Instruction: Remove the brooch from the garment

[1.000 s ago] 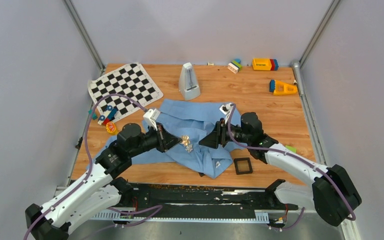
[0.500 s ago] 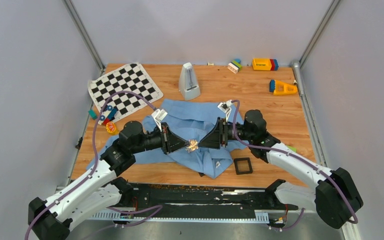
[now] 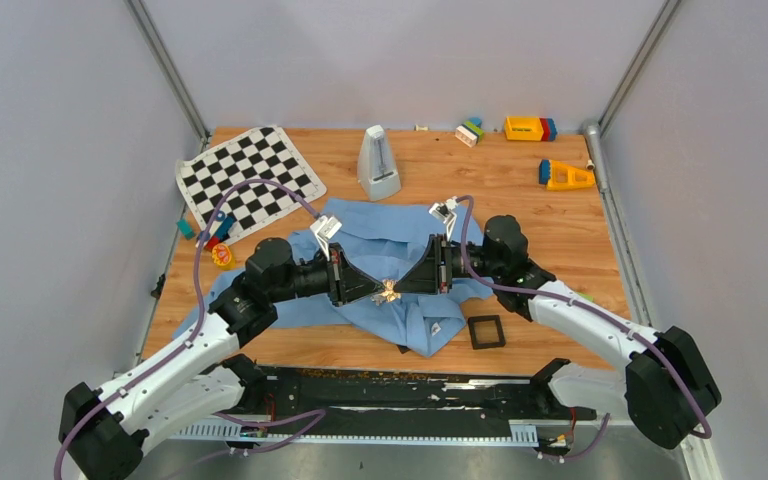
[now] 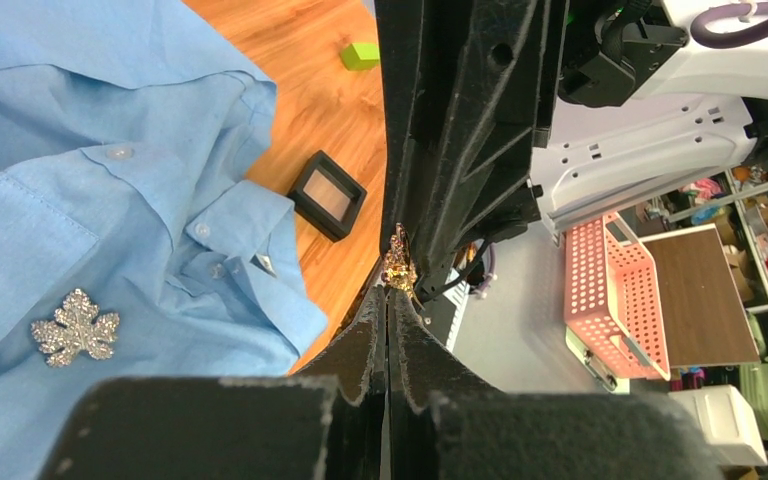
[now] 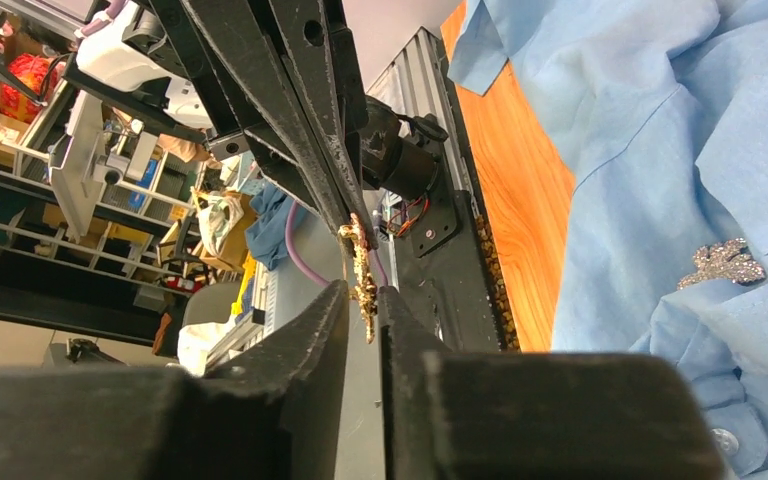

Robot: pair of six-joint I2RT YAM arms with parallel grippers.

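Note:
A light blue shirt (image 3: 380, 240) lies crumpled on the wooden table. My left gripper (image 3: 381, 292) is shut on a small gold brooch (image 3: 389, 291) and holds it above the shirt; the left wrist view shows the brooch (image 4: 397, 268) sticking out past the closed fingertips (image 4: 380, 300). My right gripper (image 3: 400, 288) faces it tip to tip. In the right wrist view its jaws (image 5: 363, 292) stand narrowly apart on either side of the gold brooch (image 5: 363, 268). A silver leaf brooch (image 4: 75, 326) sits pinned on the shirt and also shows in the right wrist view (image 5: 722, 264).
A small black open box (image 3: 486, 331) lies by the shirt's front right corner. A checkerboard mat (image 3: 249, 176) is at back left, a grey metronome (image 3: 378, 162) behind the shirt, and toy blocks (image 3: 530, 128) along the back right. Small toys (image 3: 215, 235) lie at left.
My left gripper has carried the gold brooch slightly to the right, still above the shirt. My right gripper has moved up a little and is closing, its fingers now either side of the brooch.

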